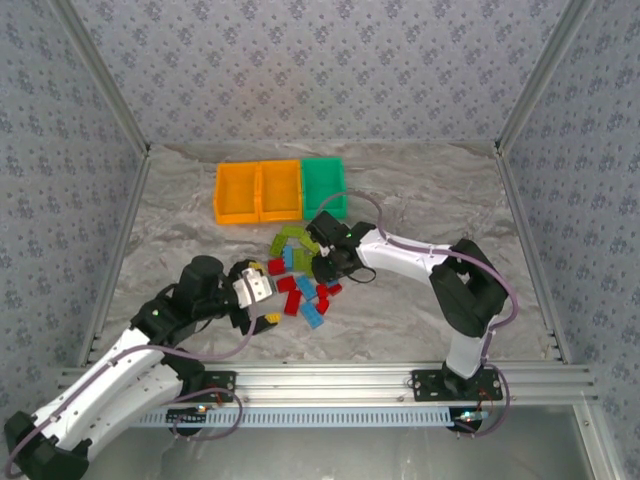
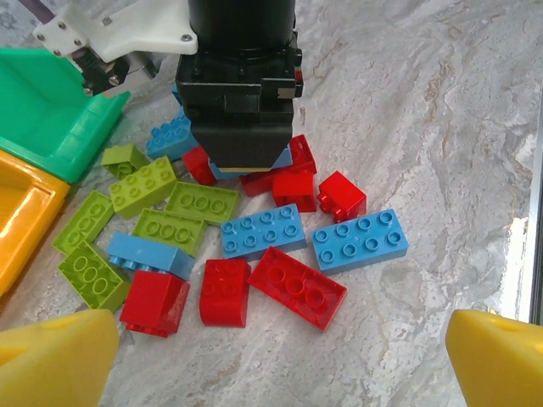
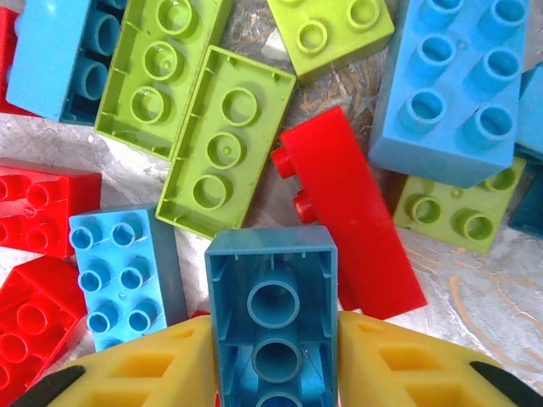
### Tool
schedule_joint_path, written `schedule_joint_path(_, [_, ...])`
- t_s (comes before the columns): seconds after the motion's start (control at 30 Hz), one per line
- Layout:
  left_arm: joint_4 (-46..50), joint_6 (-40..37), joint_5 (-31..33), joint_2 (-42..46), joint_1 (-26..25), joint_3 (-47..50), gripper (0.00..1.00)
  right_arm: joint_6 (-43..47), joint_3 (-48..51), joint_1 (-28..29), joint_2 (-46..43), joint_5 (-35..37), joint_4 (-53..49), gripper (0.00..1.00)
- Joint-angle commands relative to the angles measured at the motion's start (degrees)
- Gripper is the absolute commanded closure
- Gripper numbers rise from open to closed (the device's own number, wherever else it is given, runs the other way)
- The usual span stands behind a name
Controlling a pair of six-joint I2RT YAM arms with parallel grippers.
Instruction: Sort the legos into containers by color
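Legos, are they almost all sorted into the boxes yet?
Not yet, it has barely begun. Done: nothing I can see; the orange bins and the green bin look empty from above. In hand: the right claw is shut on one blue brick; the left claw is open. Left: the pile of red, blue and green legos on the table.

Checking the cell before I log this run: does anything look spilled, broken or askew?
Nothing looks broken. The legos lie in a heap on the table, some flipped: a lime brick shows its hollow underside and a red brick lies on its side. The right gripper clamps a blue brick, hollow side toward its camera.
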State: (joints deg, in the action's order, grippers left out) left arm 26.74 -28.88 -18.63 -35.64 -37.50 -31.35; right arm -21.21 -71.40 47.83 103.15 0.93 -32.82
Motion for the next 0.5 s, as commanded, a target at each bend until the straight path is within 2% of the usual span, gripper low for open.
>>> schedule_joint_path(0.0, [-1.39,0.68,0.59,1.57,0.28,0.90,0.01,1.42,-2.39,0.68,-0.67,3.36,-5.03,0.65])
schedule_joint_path(0.2, [-1.99,1.46,1.51,2.06,0.21,0.86,0.01,0.60,-6.01,0.84,-5.28,5.70,-7.49,0.70])
schedule_joint_path(0.3, [-4.53,3.64,4.20,2.16,0.20,1.16,0.01,0.05,-10.06,-0.12,-7.25,8.47,-8.38,0.70])
schedule_joint_path(0.47, [-10.29,9.85,10.32,2.28,0.53,1.99,0.01,0.57,-19.99,-5.82,-2.40,12.34,-5.12,0.70])
